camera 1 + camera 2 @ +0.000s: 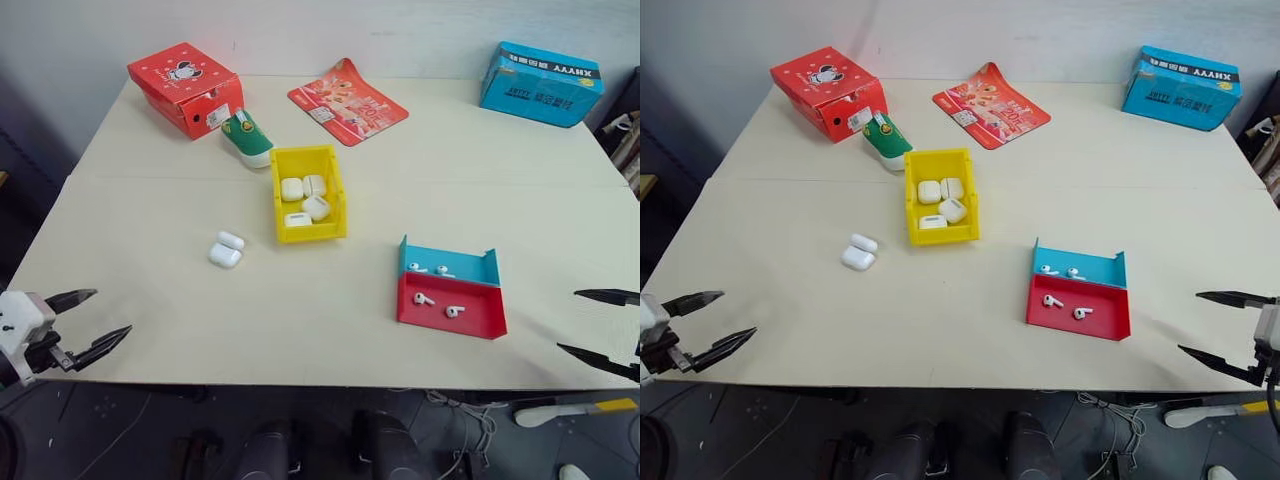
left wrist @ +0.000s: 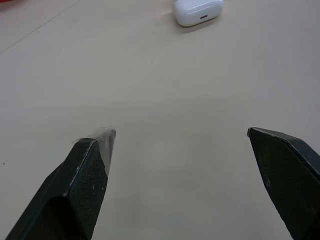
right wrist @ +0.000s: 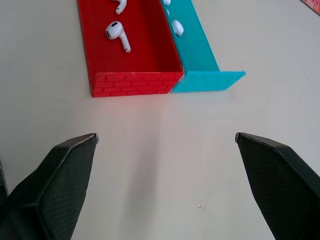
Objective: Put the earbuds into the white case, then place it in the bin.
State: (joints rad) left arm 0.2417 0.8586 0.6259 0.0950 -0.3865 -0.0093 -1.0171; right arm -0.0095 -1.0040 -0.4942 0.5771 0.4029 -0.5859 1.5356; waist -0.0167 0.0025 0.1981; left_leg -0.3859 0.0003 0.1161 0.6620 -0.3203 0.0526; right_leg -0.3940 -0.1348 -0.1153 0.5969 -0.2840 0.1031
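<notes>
While both the left gripper (image 1: 88, 323) and right gripper (image 1: 600, 330) hover spread and empty, the white case (image 1: 226, 249) lies open beside the yellow bin (image 1: 282, 230); earbuds (image 1: 425, 298) rest in the red-and-blue tray (image 1: 470, 324).

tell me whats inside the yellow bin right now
The yellow bin holds four white cases, all with lids shut, so any earbuds inside them can't be seen.

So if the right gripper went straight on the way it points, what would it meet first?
Most likely the red-and-blue tray. The open right gripper faces its near wall across bare table, about where the red and blue halves join, with earbuds inside. It may touch the tabletop first; depth is unclear.
</notes>
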